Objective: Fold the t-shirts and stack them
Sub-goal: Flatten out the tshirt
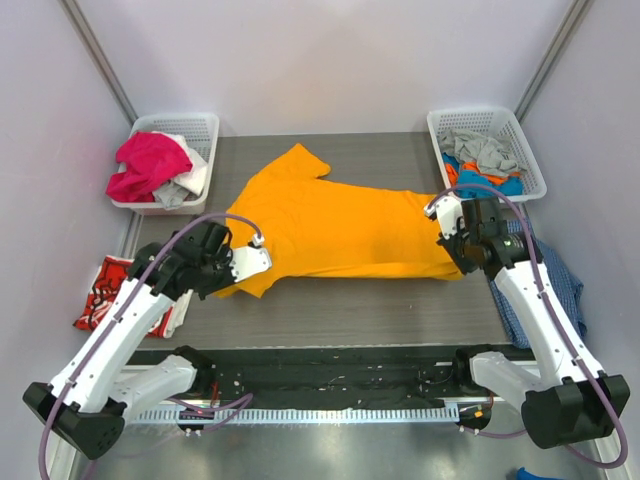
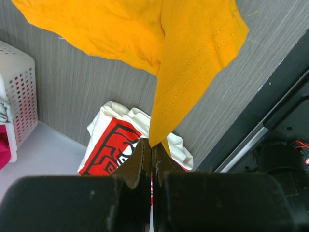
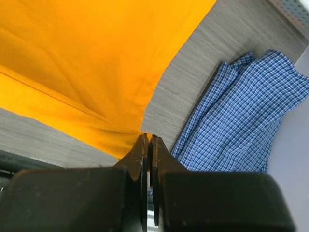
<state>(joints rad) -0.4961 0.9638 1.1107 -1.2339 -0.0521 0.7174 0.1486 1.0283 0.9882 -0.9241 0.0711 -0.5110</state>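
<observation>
One red printed t-shirt (image 1: 108,290) lies at the counter's (image 1: 350,310) near left, one blue checked shirt (image 1: 560,285) near right. Mid-counter, one orange t-shirt (image 1: 350,230) lies spread, left jaws clamped on its sleeve, right jaws on its hem. Two baskets (image 1: 205,120) stand beyond.

My left gripper (image 2: 150,147) hides part of the red t-shirt (image 2: 108,145). Its print, perhaps lettering, is unreadable.

A grey wood-grain tabletop (image 1: 380,310) spreads beneath my left gripper (image 1: 265,262); plain pale lilac walls (image 1: 320,60) rise beyond it, evenly lit.
</observation>
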